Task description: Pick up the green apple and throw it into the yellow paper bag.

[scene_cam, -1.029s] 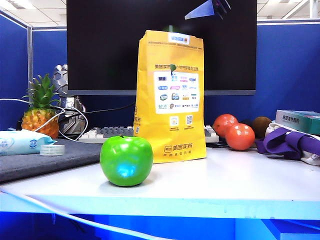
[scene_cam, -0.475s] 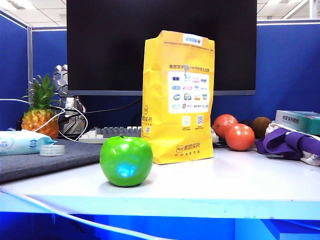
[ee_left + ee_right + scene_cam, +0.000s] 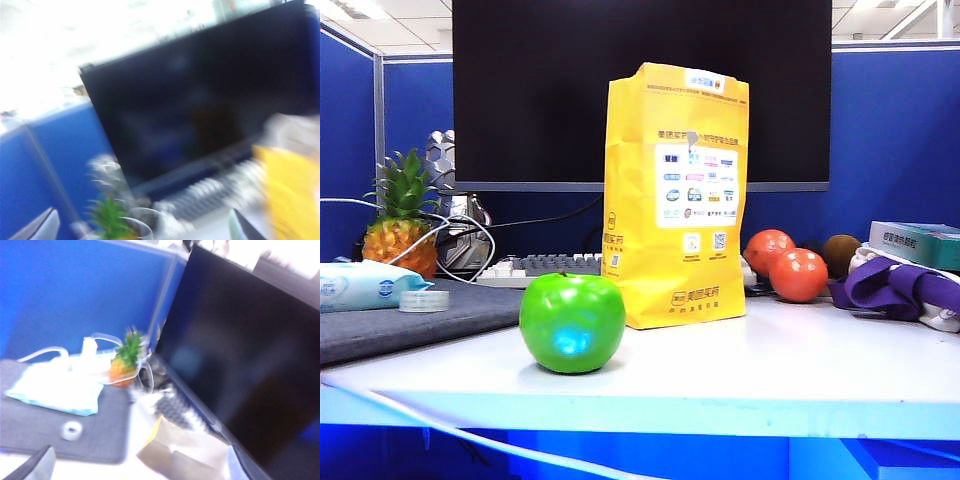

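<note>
We see the yellow paper bag (image 3: 677,196) standing upright on the white bench (image 3: 800,365), in front of the dark monitor (image 3: 640,90). The green apple (image 3: 572,322) that shows, with its bluish glare spot, sits on the bench just in front of the bag's left side. Neither arm appears in the exterior view. The right pincer (image 3: 135,467) is spread wide and holds nothing, above the bag's open top (image 3: 185,452). Of the left pincer (image 3: 145,227) we see only blurred finger edges, apart and with nothing between them.
</note>
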